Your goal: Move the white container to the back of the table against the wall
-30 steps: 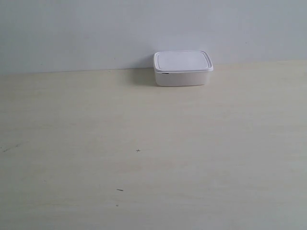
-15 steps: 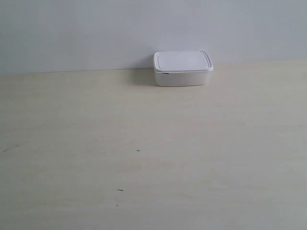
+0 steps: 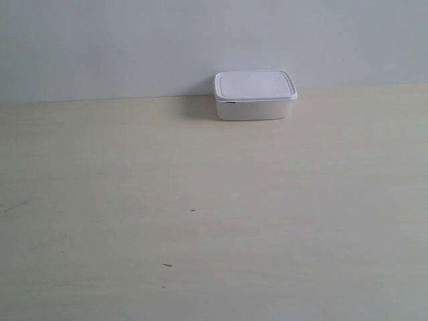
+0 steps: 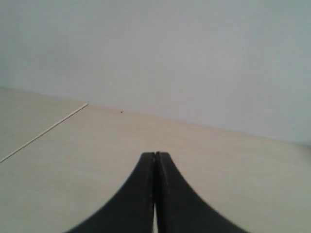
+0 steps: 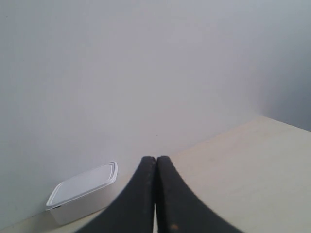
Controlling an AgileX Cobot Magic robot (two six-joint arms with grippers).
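The white container [image 3: 255, 95] with its lid on sits at the back of the cream table [image 3: 214, 200], its rear side at the grey-white wall [image 3: 134, 47]. No arm shows in the exterior view. In the right wrist view the container [image 5: 80, 192] lies off to one side of my right gripper [image 5: 156, 158], which is shut with nothing in it and apart from the box. My left gripper [image 4: 155, 154] is also shut and empty, over bare table with the wall [image 4: 194, 58] behind; the container is out of that view.
A few tiny dark specks [image 3: 192, 210] mark the table. A thin seam line [image 4: 43, 132] runs across the surface in the left wrist view. The table's edge meets a darker corner [image 5: 286, 107] in the right wrist view.
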